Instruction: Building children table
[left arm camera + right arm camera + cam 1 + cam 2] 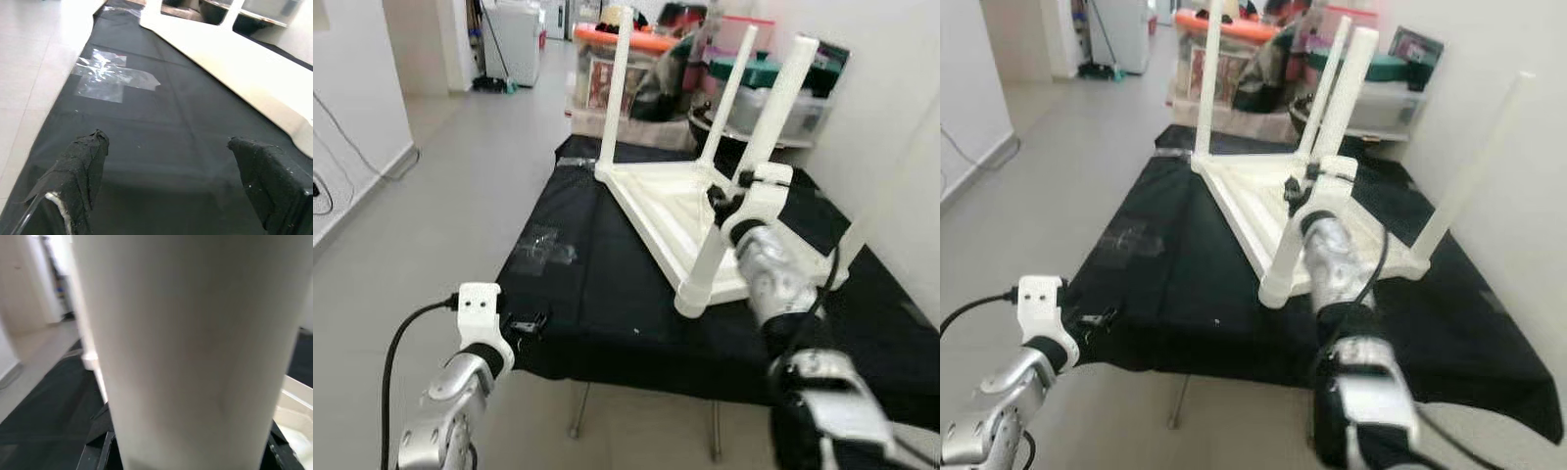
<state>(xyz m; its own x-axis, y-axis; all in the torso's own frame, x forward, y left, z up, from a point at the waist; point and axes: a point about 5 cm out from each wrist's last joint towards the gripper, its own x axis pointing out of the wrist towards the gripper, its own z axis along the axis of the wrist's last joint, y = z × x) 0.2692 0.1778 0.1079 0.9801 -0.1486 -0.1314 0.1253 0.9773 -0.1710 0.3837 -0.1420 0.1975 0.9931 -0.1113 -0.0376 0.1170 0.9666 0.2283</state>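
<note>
a: from the eye views, how far along is the build?
b: the white plastic table top [656, 201] lies upside down on the black cloth [597, 294], round legs up; the right gripper [729, 201] clasps the near leg [744, 196], apparently not seated.
a: the wrist views?
b: left gripper [166, 181] spread empty beside the top; the leg's smooth tube [186, 352] sits between the right jaws.
</note>
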